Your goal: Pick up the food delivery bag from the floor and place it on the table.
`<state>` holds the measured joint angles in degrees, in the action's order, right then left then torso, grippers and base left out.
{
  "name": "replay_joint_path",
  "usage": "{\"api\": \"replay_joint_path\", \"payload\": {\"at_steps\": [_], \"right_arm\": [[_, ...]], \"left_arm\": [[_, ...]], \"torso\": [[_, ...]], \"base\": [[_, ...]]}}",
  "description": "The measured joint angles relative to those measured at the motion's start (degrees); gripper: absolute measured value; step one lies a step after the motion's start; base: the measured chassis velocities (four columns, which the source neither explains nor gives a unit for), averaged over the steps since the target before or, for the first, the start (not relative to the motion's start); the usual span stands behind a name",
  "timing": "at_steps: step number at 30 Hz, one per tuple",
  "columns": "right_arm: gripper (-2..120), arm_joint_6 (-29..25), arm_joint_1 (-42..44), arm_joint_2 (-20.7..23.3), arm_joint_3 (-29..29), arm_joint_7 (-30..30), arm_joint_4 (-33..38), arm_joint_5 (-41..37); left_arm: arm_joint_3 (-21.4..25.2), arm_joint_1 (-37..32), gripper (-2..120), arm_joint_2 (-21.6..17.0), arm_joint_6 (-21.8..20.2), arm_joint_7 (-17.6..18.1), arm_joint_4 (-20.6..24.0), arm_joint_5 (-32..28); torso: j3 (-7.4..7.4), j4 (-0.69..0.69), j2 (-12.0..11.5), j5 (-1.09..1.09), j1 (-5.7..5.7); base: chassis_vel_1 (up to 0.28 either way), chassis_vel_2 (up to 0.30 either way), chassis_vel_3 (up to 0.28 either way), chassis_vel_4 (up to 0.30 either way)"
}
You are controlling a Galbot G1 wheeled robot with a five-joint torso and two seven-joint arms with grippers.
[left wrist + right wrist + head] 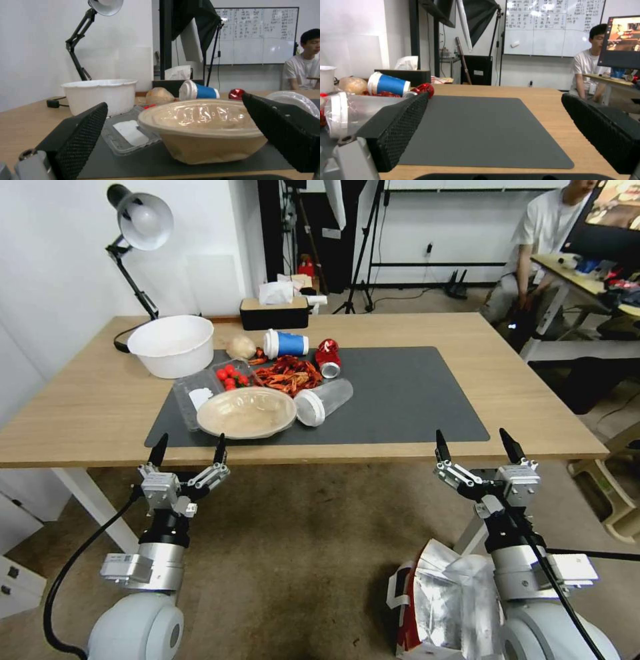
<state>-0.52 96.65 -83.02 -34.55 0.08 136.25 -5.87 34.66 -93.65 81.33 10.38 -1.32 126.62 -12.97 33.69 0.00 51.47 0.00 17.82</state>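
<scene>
The food delivery bag (443, 607) sits on the floor (300, 553) at the robot's lower right, its silver foil lining crumpled at the open top and a red side panel showing; the right arm partly hides it, so its far side cannot be made out. Just above it the right gripper (477, 445) hangs before the near edge of the table (80, 407), jaws spread wide with nothing between them, facing the bare right half of the dark mat (480, 130). The left gripper (189, 448) is held at the same height to the left, likewise spread and holding nothing, close in front of a lidded tan bowl (203, 127). Behind the bowl lie a white tub (172, 345), a tipped blue paper cup (285, 343), a red can (327, 357) and a clear plastic cup (323, 401). A desk lamp (137, 223) stands at the table's far left.
</scene>
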Motion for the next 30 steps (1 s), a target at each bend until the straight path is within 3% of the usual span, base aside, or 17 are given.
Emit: {"api": "replay_joint_path", "payload": {"at_steps": [30], "right_arm": [[100,-0.82,0.34,-0.49,-0.21,-0.22,-0.50,-0.16]], "left_arm": [[-0.13,-0.71,100,0.18,-0.31,0.02,0.38,1.58]], "torso": [[-4.66,0.00,-8.14,0.00,-3.48]], "base": [[0.000,0.000,0.000,0.000]]}}
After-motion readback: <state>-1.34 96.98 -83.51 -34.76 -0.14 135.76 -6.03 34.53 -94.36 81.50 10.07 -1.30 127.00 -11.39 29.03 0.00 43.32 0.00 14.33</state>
